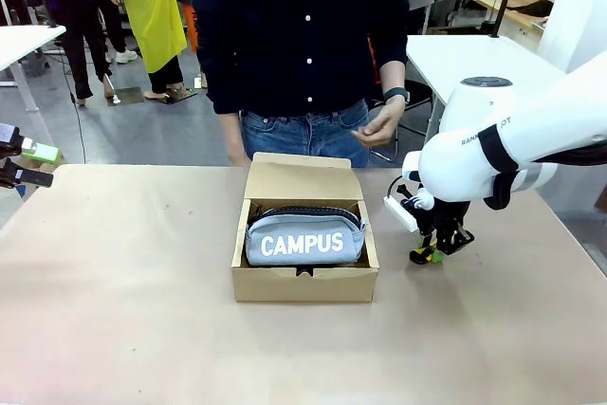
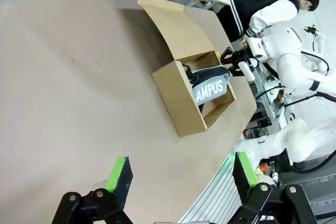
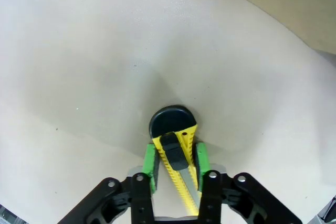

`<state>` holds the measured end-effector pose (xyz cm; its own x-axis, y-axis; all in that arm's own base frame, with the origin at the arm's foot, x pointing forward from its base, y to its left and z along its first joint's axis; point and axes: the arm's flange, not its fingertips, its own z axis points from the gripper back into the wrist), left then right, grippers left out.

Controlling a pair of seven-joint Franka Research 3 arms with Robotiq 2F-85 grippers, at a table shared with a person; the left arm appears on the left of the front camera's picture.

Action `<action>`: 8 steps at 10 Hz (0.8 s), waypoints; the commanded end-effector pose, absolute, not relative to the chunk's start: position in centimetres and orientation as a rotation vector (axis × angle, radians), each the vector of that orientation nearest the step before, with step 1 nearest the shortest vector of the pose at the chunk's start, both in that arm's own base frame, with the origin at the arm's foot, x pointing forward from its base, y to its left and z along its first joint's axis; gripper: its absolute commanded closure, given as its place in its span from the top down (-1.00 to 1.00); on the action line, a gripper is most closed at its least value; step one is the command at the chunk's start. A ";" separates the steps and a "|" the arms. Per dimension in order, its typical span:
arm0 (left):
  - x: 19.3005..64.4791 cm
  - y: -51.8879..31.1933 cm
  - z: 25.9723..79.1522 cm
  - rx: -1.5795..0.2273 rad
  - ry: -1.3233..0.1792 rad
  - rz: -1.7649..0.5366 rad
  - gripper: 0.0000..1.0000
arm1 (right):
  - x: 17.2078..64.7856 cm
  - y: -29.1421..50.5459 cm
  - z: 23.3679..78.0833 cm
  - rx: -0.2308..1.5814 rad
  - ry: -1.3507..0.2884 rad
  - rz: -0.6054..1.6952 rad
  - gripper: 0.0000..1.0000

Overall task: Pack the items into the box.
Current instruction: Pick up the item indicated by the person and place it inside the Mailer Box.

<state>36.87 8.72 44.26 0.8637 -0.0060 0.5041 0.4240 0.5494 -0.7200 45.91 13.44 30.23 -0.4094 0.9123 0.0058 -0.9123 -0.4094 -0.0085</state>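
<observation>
Surroundings: one tan table (image 1: 123, 282) with bare surface around the work. One brown cardboard box (image 1: 303, 284) sits mid-table, its flap lid open and leaning back toward the far side. A person in a dark buttoned shirt and jeans stands right behind it, one hand (image 1: 379, 125) with a wristwatch held at the waist. Nothing lies between the box and either arm.

Inside the box: one grey-blue "CAMPUS" pouch (image 1: 303, 239), lettering facing front, black zipper on top, taking up nearly the full width.

Right arm: comes in from the right with the wrist bent down. The right gripper (image 1: 438, 248) is low over the table just right of the box, apart from it. Its green pads are clamped on one yellow-and-black utility knife (image 3: 173, 153), which runs along the fingers. There is a black rounded shape (image 3: 170, 119) at the knife's far end, but I cannot tell whether it is part of the knife.

Left arm: the left gripper (image 1: 38, 164) is at the table's left edge, well apart from the box. Its fingers are spread wide with nothing between them.
</observation>
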 end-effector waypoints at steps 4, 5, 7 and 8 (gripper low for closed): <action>36.6 8.9 44.3 -0.963 -0.476 -0.276 1.00 | 45.6 13.1 29.9 0.057 -0.007 2.007 -1.00; 36.6 8.9 44.3 -0.963 -0.476 -0.276 1.00 | 45.4 13.0 30.3 0.064 -0.003 2.002 -1.00; 36.6 8.9 44.3 -0.963 -0.476 -0.276 1.00 | 43.4 11.7 35.4 0.139 0.011 1.841 -1.00; 36.6 8.9 44.3 -0.963 -0.476 -0.276 1.00 | 41.6 11.1 39.3 0.217 -0.019 1.754 -1.00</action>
